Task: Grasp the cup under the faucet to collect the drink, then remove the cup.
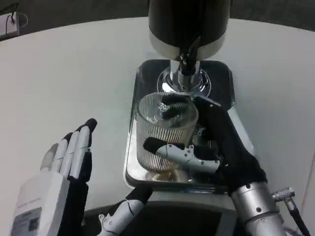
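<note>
Cup under faucet, over tray; right hand wrapped around it; left hand spread, holding nothing.

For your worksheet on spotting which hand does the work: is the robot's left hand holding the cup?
No: the left hand hangs apart over the table with fingers spread, while the right hand grips the cup.

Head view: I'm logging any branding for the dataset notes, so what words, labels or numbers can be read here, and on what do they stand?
No text reads clearly.
White back of the left hand: a pale label near the wrist with grey marks, too blurred to read.
Ribbed clear glass cup, held by the right hand: no text.
Black and silver drink dispenser: no text visible.
Shiny metal drip tray: no text visible.
</note>
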Robot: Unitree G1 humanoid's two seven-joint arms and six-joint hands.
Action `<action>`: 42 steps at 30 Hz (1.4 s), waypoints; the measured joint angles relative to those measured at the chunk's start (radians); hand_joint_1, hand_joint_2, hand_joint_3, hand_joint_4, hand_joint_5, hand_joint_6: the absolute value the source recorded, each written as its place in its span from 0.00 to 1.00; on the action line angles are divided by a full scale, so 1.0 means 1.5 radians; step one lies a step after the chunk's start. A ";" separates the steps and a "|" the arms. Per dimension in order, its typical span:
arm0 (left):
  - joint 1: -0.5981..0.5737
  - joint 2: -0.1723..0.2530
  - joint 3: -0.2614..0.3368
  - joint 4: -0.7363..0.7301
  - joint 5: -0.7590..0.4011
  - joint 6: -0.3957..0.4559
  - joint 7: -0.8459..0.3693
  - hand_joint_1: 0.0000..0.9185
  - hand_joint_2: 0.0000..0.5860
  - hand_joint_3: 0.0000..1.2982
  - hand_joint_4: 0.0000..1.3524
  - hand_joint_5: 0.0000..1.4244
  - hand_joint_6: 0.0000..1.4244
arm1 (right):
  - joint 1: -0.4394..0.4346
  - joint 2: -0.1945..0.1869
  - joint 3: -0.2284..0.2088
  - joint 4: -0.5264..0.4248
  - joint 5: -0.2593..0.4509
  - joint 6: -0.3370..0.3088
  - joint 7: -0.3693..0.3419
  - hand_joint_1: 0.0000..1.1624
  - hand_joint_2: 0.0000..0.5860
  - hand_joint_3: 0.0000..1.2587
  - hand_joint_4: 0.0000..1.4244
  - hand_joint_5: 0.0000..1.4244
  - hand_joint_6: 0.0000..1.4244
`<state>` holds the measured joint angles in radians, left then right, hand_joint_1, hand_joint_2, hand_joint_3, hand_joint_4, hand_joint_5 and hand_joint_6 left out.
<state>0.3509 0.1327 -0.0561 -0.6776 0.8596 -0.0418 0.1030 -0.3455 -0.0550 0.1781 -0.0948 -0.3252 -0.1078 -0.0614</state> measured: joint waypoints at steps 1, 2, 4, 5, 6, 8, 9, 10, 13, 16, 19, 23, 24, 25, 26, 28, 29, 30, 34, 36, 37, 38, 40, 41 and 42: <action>0.000 0.000 0.000 0.000 0.000 0.000 0.000 0.00 0.28 0.00 0.00 0.00 0.00 | 0.005 -0.001 0.002 -0.001 -0.001 0.001 0.005 1.00 0.23 0.57 0.69 0.82 1.00; 0.001 0.000 0.000 0.000 0.000 0.000 0.000 0.00 0.28 0.00 0.00 0.00 0.00 | 0.009 -0.001 0.004 -0.002 -0.002 0.002 0.007 1.00 0.23 0.58 0.69 0.82 1.00; 0.005 0.000 0.001 0.000 -0.003 -0.001 0.000 0.00 0.28 0.00 0.00 0.00 0.00 | 0.025 -0.003 0.011 -0.012 -0.005 0.004 0.015 1.00 0.23 0.58 0.69 0.82 1.00; 0.008 0.000 0.001 0.000 -0.005 -0.001 0.000 0.00 0.28 0.00 0.00 0.00 0.00 | 0.030 -0.003 0.014 -0.014 -0.006 0.004 0.017 1.00 0.22 0.58 0.69 0.82 1.00; 0.010 0.000 0.002 0.000 -0.009 -0.002 0.000 0.00 0.28 0.00 0.00 0.00 0.00 | 0.034 -0.003 0.016 -0.017 -0.008 0.004 0.020 1.00 0.22 0.58 0.69 0.81 1.00; 0.015 0.000 0.003 0.000 -0.016 -0.004 0.001 0.00 0.28 0.00 0.00 0.00 0.00 | 0.042 -0.003 0.018 -0.025 -0.010 0.006 0.024 1.00 0.21 0.59 0.69 0.81 1.00; 0.021 0.001 0.004 0.000 -0.016 -0.007 0.002 0.00 0.28 0.00 0.00 0.00 0.00 | 0.050 -0.003 0.019 -0.033 -0.012 0.007 0.026 1.00 0.21 0.59 0.69 0.81 1.00; 0.023 0.001 0.005 0.000 -0.016 -0.007 0.002 0.00 0.28 0.00 0.00 0.00 0.00 | 0.056 -0.003 0.019 -0.040 -0.013 0.008 0.028 1.00 0.21 0.59 0.69 0.81 1.00; 0.024 0.003 0.007 0.000 -0.016 -0.010 0.006 0.00 0.27 0.00 0.00 0.00 0.00 | 0.072 -0.003 0.017 -0.065 -0.012 0.011 0.030 1.00 0.21 0.59 0.69 0.81 1.00; 0.027 0.004 0.011 -0.004 -0.016 -0.018 0.008 0.00 0.25 0.00 0.00 0.00 0.00 | 0.099 -0.009 0.005 -0.121 0.000 0.015 0.041 1.00 0.21 0.59 0.69 0.81 1.00; 0.031 0.005 0.011 -0.018 -0.010 -0.015 0.001 0.00 0.23 0.00 0.00 0.00 0.00 | 0.118 -0.017 -0.010 -0.169 0.007 0.017 0.049 1.00 0.21 0.59 0.69 0.81 1.00; 0.036 0.010 0.010 -0.052 0.041 0.000 -0.044 0.00 0.20 0.00 0.00 0.00 0.00 | 0.154 -0.029 -0.035 -0.240 0.027 0.019 0.064 1.00 0.20 0.59 0.69 0.81 1.00; 0.038 0.011 0.008 -0.060 0.052 0.003 -0.056 0.00 0.19 0.00 0.00 0.00 0.00 | 0.161 -0.034 -0.040 -0.256 0.030 0.020 0.067 1.00 0.20 0.59 0.69 0.81 1.00; 0.041 0.011 0.007 -0.065 0.061 0.005 -0.063 0.00 0.19 0.00 0.00 0.00 0.00 | 0.164 -0.037 -0.044 -0.264 0.033 0.020 0.070 1.00 0.20 0.59 0.69 0.81 1.00; 0.043 0.011 0.005 -0.070 0.066 0.006 -0.069 0.00 0.19 0.00 0.00 0.00 0.00 | 0.168 -0.040 -0.050 -0.275 0.036 0.021 0.074 1.00 0.20 0.59 0.69 0.81 1.00; 0.048 0.010 0.001 -0.075 0.077 0.006 -0.078 0.00 0.18 0.00 0.00 0.00 0.00 | 0.174 -0.046 -0.060 -0.299 0.044 0.025 0.078 1.00 0.20 0.59 0.69 0.81 1.00; 0.049 0.009 0.000 -0.076 0.080 0.006 -0.078 0.00 0.18 0.00 0.00 0.00 0.00 | 0.176 -0.046 -0.062 -0.305 0.046 0.026 0.079 1.00 0.20 0.59 0.69 0.81 1.00; 0.050 0.008 -0.001 -0.077 0.087 0.007 -0.079 0.00 0.18 0.00 0.00 0.00 0.00 | 0.179 -0.046 -0.063 -0.314 0.050 0.028 0.081 1.00 0.20 0.59 0.69 0.81 1.00; 0.052 0.004 -0.008 -0.081 0.099 0.007 -0.088 0.00 0.16 0.00 0.00 0.00 0.00 | 0.196 -0.048 -0.066 -0.347 0.055 0.035 0.088 1.00 0.20 0.59 0.69 0.81 1.00; 0.052 0.003 -0.012 -0.091 0.117 0.007 -0.097 0.00 0.14 0.00 0.00 0.00 0.00 | 0.204 -0.049 -0.070 -0.370 0.060 0.036 0.093 1.00 0.20 0.59 0.69 0.80 1.00; 0.052 0.003 -0.013 -0.094 0.119 0.007 -0.100 0.00 0.14 0.00 0.00 0.00 0.00 | 0.206 -0.050 -0.072 -0.379 0.063 0.035 0.093 1.00 0.20 0.59 0.69 0.80 1.00; 0.052 0.002 -0.014 -0.098 0.123 0.007 -0.104 0.00 0.13 0.00 0.00 0.00 0.00 | 0.207 -0.051 -0.075 -0.387 0.065 0.035 0.095 1.00 0.20 0.59 0.69 0.80 1.00; 0.052 0.002 -0.017 -0.110 0.146 0.008 -0.122 0.00 0.13 0.00 0.00 0.00 0.00 | 0.211 -0.053 -0.083 -0.403 0.074 0.035 0.098 1.00 0.20 0.59 0.68 0.80 1.00; 0.052 0.002 -0.020 -0.119 0.152 0.008 -0.130 0.00 0.13 0.00 0.00 0.00 0.00 | 0.215 -0.056 -0.086 -0.413 0.077 0.033 0.099 1.00 0.20 0.58 0.68 0.80 1.00; 0.051 0.001 -0.022 -0.125 0.163 0.008 -0.135 0.00 0.13 0.00 0.00 0.00 0.00 | 0.218 -0.059 -0.088 -0.420 0.078 0.029 0.100 1.00 0.20 0.58 0.68 0.80 1.00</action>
<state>0.4280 0.1344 -0.0889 -0.8652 1.1048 -0.0297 -0.0995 -0.0183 -0.1435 0.0462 -0.7244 -0.2080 -0.0649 0.0885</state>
